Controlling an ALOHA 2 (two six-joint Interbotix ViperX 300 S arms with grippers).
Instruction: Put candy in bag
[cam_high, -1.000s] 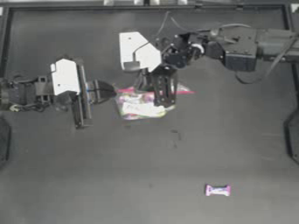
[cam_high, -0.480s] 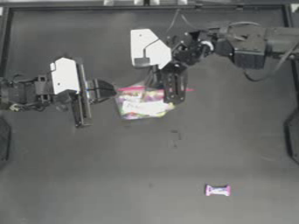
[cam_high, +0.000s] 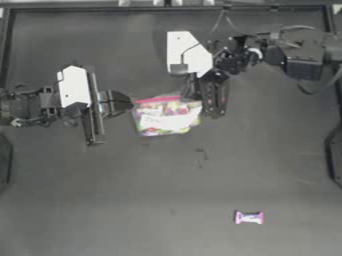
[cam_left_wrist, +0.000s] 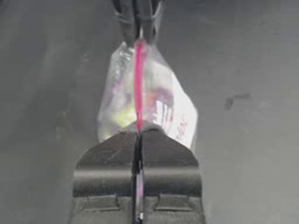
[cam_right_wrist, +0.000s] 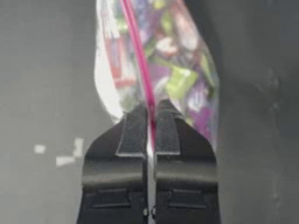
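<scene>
Both grippers clamp the bag (cam_high: 165, 116) by its pink strip — left gripper (cam_high: 122, 102) at one end, right gripper (cam_high: 208, 103) at the other. The candy (cam_high: 249, 217) lies well apart on the table (cam_high: 100, 200).

- The bag (cam_high: 165, 116): clear zip pouch, pink-red seal strip along its top edge, yellow, green and white contents, stretched between both grippers mid-table.
- The candy (cam_high: 249, 217): tiny wrapped sweet, pale middle, pink twisted ends, lying well apart from the bag.
</scene>
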